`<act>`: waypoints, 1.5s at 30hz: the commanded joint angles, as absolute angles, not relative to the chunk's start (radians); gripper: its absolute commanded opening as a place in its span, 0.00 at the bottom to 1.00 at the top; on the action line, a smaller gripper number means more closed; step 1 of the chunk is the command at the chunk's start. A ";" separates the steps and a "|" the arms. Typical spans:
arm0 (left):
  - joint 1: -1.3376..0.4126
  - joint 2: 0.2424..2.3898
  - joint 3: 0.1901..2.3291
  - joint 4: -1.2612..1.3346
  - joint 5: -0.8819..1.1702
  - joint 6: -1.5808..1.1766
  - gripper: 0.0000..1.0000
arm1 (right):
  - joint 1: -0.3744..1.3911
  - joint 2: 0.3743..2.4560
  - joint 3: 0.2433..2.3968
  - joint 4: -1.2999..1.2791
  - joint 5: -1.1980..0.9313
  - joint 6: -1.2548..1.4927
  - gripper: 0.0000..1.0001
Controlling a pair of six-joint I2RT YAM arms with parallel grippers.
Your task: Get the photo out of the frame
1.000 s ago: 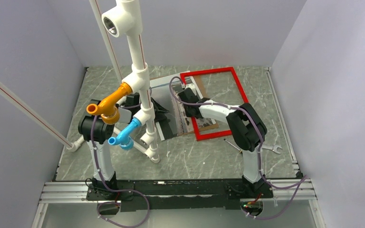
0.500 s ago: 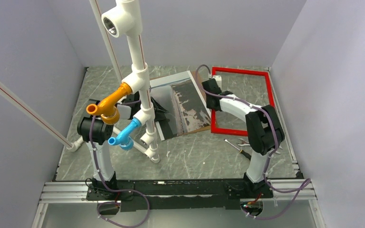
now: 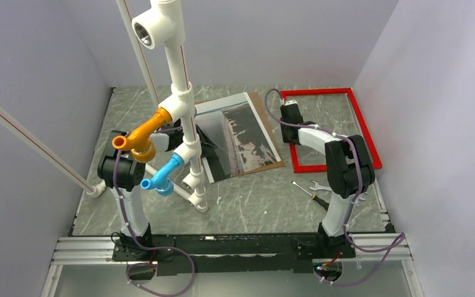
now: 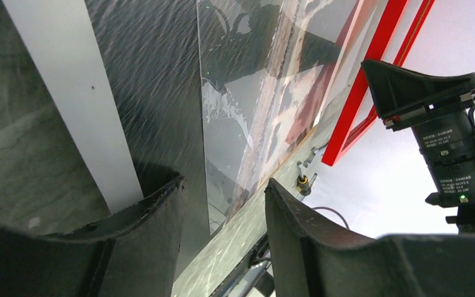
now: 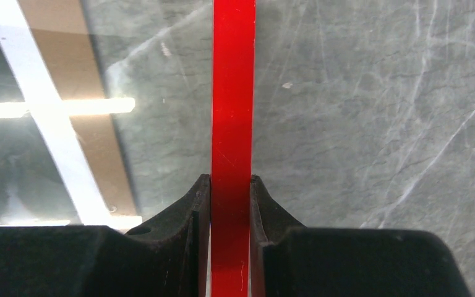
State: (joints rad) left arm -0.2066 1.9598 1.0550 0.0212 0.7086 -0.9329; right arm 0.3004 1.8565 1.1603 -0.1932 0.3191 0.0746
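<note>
The thin red frame is held tilted at the back right of the table, apart from the photo. My right gripper sits on its left rail; in the right wrist view both fingers press the red rail, so the gripper is shut on it. The photo, dark grey with a pale border, lies on the brown backing board at the centre. My left gripper stands open low over the photo, with a clear pane's corner between its fingers. A pipe stand mostly hides it from above.
A white pipe stand with orange and blue fittings rises at centre left, over the left arm. A wrench and a screwdriver lie on the marble table in front of the frame. Walls close in left, right and back.
My right gripper has carried the frame off the photo, to the right and back, where it is now held tilted. The photo and board stayed put, uncovered. The left gripper has moved a little.
</note>
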 commanded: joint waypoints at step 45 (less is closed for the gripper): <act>-0.077 1.916 1.035 -0.030 0.639 -0.882 0.83 | 0.188 2.206 1.590 -0.191 -0.309 0.139 1.00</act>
State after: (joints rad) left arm -0.0776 1.8908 1.0531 -0.0822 0.6144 -0.8623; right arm 0.1921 2.2250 1.6291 -0.2142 -0.2203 0.0856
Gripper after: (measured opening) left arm 0.828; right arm 0.993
